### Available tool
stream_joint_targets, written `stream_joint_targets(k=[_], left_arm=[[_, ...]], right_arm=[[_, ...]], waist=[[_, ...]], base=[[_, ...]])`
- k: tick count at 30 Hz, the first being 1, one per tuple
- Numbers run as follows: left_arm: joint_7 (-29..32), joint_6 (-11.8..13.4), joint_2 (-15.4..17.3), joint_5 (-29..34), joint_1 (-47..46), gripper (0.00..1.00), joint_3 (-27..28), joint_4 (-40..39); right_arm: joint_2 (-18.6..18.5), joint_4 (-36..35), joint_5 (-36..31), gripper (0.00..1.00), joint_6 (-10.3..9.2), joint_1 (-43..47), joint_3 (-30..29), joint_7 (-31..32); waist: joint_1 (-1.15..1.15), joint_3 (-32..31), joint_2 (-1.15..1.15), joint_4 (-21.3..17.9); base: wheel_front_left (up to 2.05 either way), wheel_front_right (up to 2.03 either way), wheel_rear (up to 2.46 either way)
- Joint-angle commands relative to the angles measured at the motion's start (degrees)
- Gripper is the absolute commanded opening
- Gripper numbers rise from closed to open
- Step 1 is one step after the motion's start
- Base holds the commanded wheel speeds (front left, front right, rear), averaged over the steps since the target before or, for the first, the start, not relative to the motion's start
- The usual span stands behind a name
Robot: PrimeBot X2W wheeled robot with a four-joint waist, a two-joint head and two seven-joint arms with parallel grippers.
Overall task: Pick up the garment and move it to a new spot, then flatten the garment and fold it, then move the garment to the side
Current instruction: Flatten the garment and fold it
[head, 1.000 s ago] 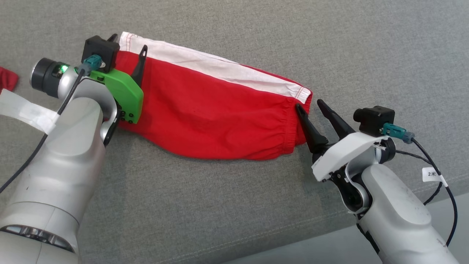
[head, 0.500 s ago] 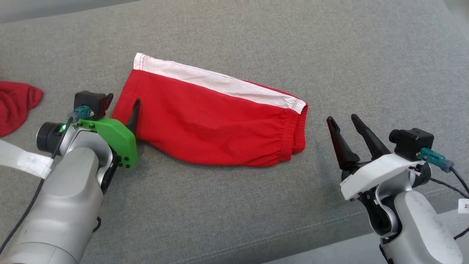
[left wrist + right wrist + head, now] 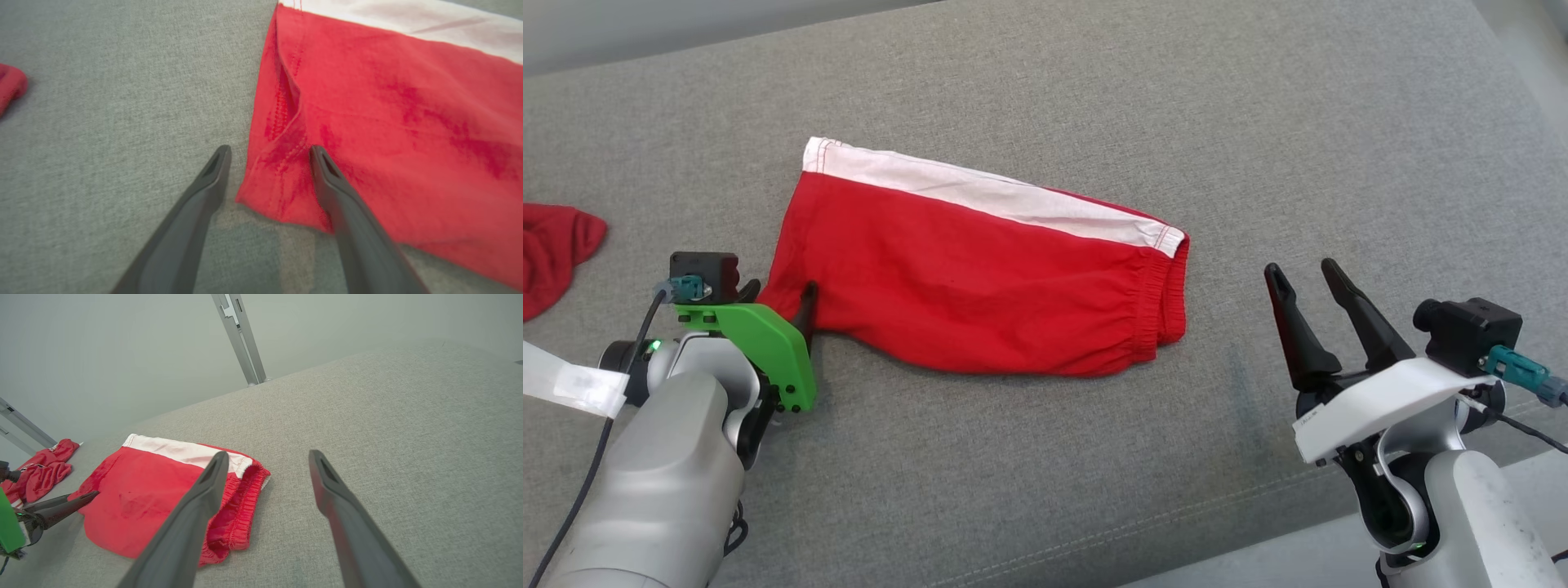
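Observation:
The garment (image 3: pixel 980 286) is a pair of red shorts with a white band, lying folded and flat on the grey cushion (image 3: pixel 1094 457). My left gripper (image 3: pixel 780 287) stands open at the garment's near left corner. In the left wrist view the corner of the garment (image 3: pixel 408 102) lies under the left gripper (image 3: pixel 270 149), one finger over the red cloth and the other over bare cushion. My right gripper (image 3: pixel 1301 268) is open with nothing in it, a short way right of the elastic waist end. The right wrist view has the right gripper (image 3: pixel 268 454) above the cushion beside the garment (image 3: pixel 155 490).
Another red cloth (image 3: pixel 551 253) lies crumpled at the cushion's far left, also seen as a red cloth (image 3: pixel 41 469) in the right wrist view. The cushion's front edge (image 3: pixel 1258 539) runs along the lower right. Metal posts (image 3: pixel 241 339) rise behind the cushion.
The head view has shifted. The right gripper has drawn back from the garment's elastic end and the left has moved to the garment's near left corner, both staying open. The garment lies in the same folded shape.

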Motion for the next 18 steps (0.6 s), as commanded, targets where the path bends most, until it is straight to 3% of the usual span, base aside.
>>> stream_joint_targets(k=[1,4,6,8,18], left_arm=[[0.11,0.04,-0.06,-0.16,0.79,0.88,0.00,0.06],[0.55,0.04,-0.74,-1.00,1.22,0.48,-0.26,-0.19],[0.18,0.04,-1.22,-1.90,1.41,0.35,-0.01,-0.47],[-0.33,0.04,-1.38,-2.58,1.57,0.02,0.26,-0.44],[-5.36,0.04,-2.42,-6.82,3.95,0.00,2.21,-1.24]], right_arm=[[0.01,-0.55,-0.06,1.00,0.00,0.29,0.04,0.18],[0.23,-1.06,0.13,1.00,0.00,0.25,0.58,0.53],[0.33,-1.28,0.27,1.00,-0.01,0.03,0.99,0.66],[0.36,-1.38,0.48,1.00,0.00,-0.24,1.30,0.77],[-0.13,-0.36,0.80,1.00,0.00,0.74,0.64,0.02]], waist=[[0.00,-0.01,0.00,-0.05],[0.00,0.01,0.00,-0.20],[0.00,0.08,0.00,-0.34],[0.00,0.16,0.00,-0.50],[0.00,-1.52,0.00,1.07]], base=[[0.00,0.00,0.00],[0.00,0.00,0.00],[0.00,0.00,0.00],[0.00,0.00,0.00],[0.00,0.00,0.00]])
